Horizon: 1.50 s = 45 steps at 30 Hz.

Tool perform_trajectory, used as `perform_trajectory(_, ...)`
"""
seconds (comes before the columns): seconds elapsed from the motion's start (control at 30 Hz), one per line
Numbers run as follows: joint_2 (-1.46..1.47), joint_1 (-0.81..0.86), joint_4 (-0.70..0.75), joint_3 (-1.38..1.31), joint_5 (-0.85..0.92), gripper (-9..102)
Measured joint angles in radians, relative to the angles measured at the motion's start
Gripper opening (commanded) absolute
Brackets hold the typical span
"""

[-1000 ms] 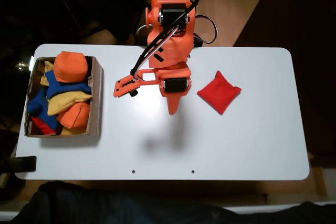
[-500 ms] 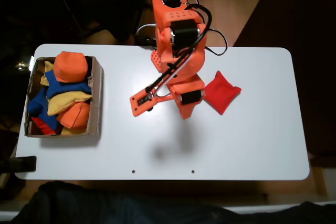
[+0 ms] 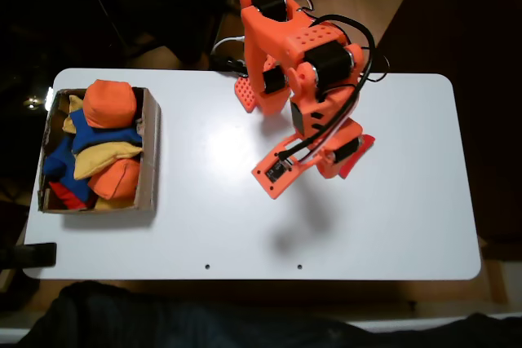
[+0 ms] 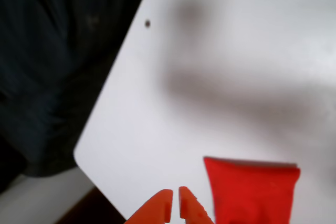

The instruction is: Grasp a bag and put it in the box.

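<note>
The red bag (image 3: 362, 149) lies on the white table right of centre in the fixed view, mostly covered by my orange arm; one corner sticks out. In the wrist view the bag (image 4: 252, 192) sits flat at the bottom, just right of my fingertips. My gripper (image 3: 330, 170) hangs over the bag's left part. Its two orange fingers meet with a hairline slit and hold nothing (image 4: 175, 208). The brown cardboard box (image 3: 151, 148) stands at the table's left end, piled with orange, blue and yellow beanbags.
The white table (image 3: 391, 218) has bare surface in front of and between arm and box. Its rounded corner (image 4: 79, 153) and dark floor beyond show in the wrist view. The arm's base (image 3: 265, 6) stands at the back edge, with cables.
The arm has swung from the table's middle to the right and now covers most of the red bag. The bag and the box have not moved.
</note>
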State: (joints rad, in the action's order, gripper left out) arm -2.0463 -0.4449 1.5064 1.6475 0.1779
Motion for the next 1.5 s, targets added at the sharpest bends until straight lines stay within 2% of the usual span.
perform_trajectory(0.53, 0.092, -0.216, 0.025, 0.035, 0.006, 1)
perform_trajectory(0.77, 0.100, -0.304, 0.060, 0.048, 0.005, 6)
perform_trajectory(1.0, 0.100, -0.365, 0.104, 0.077, 0.006, 15)
perform_trajectory(1.13, 0.100, -0.390, 0.135, 0.109, 0.028, 26)
perform_trajectory(1.5, 0.100, -0.440, 0.192, 0.150, 0.058, 42)
